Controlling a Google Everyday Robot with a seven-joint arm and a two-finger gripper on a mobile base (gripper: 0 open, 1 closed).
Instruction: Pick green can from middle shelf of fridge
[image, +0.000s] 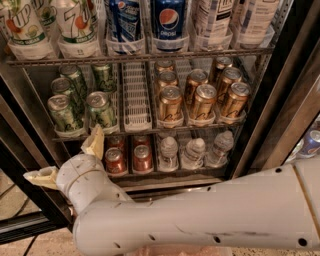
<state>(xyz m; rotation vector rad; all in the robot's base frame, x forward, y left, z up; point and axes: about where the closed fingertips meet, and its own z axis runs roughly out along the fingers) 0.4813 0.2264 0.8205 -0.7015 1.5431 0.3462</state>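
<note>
Several green cans stand on the left of the middle shelf of the fridge; the two front ones are a green can and its left neighbour. Gold cans fill the right lanes. My gripper is open, just below and in front of the front green cans, outside the shelf edge. Its upper finger points up towards the right front green can and its other finger points left. It holds nothing.
Tall soda bottles stand on the rack above. Red cans and small water bottles sit on the rack below, right behind my wrist. The dark door frame is at the left. My white arm crosses the bottom.
</note>
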